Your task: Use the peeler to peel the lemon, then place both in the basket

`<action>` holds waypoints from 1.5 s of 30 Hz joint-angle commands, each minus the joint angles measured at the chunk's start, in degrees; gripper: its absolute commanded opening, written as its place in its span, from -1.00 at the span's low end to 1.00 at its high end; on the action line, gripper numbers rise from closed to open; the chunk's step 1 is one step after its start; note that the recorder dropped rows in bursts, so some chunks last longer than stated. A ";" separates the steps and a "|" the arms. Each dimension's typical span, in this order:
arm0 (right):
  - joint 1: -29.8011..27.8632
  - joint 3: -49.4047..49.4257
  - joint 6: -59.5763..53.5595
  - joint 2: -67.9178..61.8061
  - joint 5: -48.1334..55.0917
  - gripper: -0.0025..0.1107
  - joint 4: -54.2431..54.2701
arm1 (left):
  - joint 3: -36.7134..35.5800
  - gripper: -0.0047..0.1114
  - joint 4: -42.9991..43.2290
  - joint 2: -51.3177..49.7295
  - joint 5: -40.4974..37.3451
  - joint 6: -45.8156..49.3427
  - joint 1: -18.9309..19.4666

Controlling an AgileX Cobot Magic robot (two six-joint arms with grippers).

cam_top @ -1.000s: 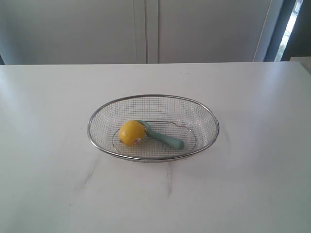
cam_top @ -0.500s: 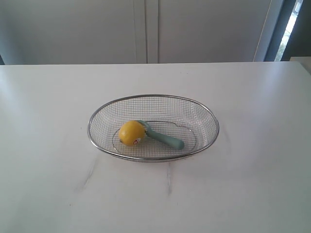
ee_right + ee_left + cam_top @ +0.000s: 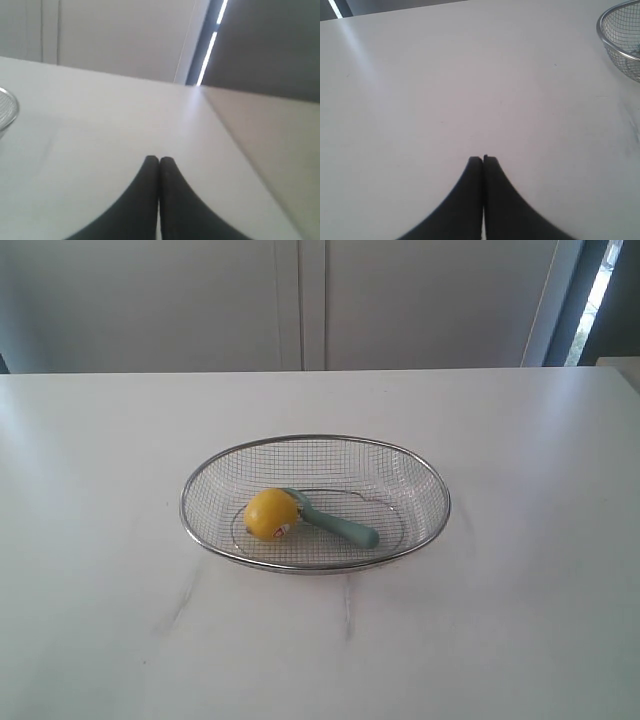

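Observation:
The yellow lemon (image 3: 271,514) with its red-and-white sticker lies inside the silver wire basket (image 3: 315,441), left of centre. The teal-handled peeler (image 3: 340,527) lies beside it in the basket, its blade end touching the lemon. Neither arm shows in the exterior view. My left gripper (image 3: 483,159) is shut with nothing in it, above bare white table, and the basket's rim (image 3: 606,39) shows at that view's edge. My right gripper (image 3: 159,159) is shut and empty too, over the table, with a sliver of the basket (image 3: 11,102) at the edge.
The white table (image 3: 100,490) spreads wide around the basket. Its far edge meets grey cabinet doors (image 3: 300,300). The table's far corner lies well ahead of the right gripper, and its side edge to the right.

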State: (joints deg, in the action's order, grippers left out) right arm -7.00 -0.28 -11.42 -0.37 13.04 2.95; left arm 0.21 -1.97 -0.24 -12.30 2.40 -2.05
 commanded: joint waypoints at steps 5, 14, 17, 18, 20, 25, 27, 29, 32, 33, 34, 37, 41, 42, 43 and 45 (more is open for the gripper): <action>-0.35 0.28 0.12 0.37 4.60 -0.96 5.35 | -0.21 -0.92 -0.64 0.24 -0.21 0.06 0.14; -0.35 0.28 0.12 0.37 4.26 -0.96 5.35 | -0.21 -0.92 -0.64 0.24 -0.21 0.06 0.14; -0.35 0.28 0.12 0.37 4.28 -0.96 5.13 | -0.21 -0.92 -0.64 0.24 -0.21 0.06 0.14; -0.35 0.28 0.12 0.37 4.28 -0.96 5.13 | -0.21 -0.92 -0.64 0.24 -0.21 0.06 0.14; -0.35 0.28 0.12 0.37 4.28 -0.96 5.13 | -0.21 -0.92 -0.64 0.24 -0.21 0.06 0.14; -0.35 0.28 0.12 0.37 4.28 -0.96 5.13 | -0.21 -0.92 -0.64 0.24 -0.21 0.06 0.14; -0.35 0.28 0.12 0.37 4.28 -0.96 5.13 | -0.21 -0.92 -0.64 0.24 -0.21 0.06 0.14; -0.35 0.28 0.12 0.37 4.28 -0.96 5.13 | -0.21 -0.92 -0.64 0.24 -0.21 0.06 0.14; -0.35 0.28 3.16 0.37 4.28 -0.96 5.13 | -0.21 -0.92 -0.64 0.24 -0.21 0.06 0.14; -0.35 0.28 6.18 0.37 4.28 -0.96 5.13 | -0.21 -0.92 -0.64 0.24 -0.21 0.06 0.14; -0.35 0.28 8.11 0.37 4.28 -0.96 5.13 | -0.21 -0.92 -0.64 0.24 -0.21 0.06 0.14; -0.35 0.28 10.16 0.37 3.99 -0.96 5.13 | -0.21 -0.92 -0.64 0.24 -0.21 0.06 0.14; -0.35 0.28 10.16 0.37 3.76 -0.96 5.13 | -0.21 -0.92 -0.64 0.24 -0.21 0.06 0.14; -0.35 0.28 10.16 0.37 3.67 -0.96 5.13 | -0.21 -0.92 -0.64 0.24 -0.21 0.06 0.14; -0.35 0.28 10.16 0.37 3.67 -0.96 5.13 | -0.21 -0.92 -0.64 0.24 -0.21 0.06 0.14; -0.35 0.28 10.16 0.37 3.67 -0.96 5.13 | -0.21 -0.92 -0.64 0.24 -0.21 0.06 0.14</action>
State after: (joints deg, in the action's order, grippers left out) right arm -7.00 -0.13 -1.55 -0.37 17.69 8.22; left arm 0.21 -1.97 -0.24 -12.30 2.40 -2.05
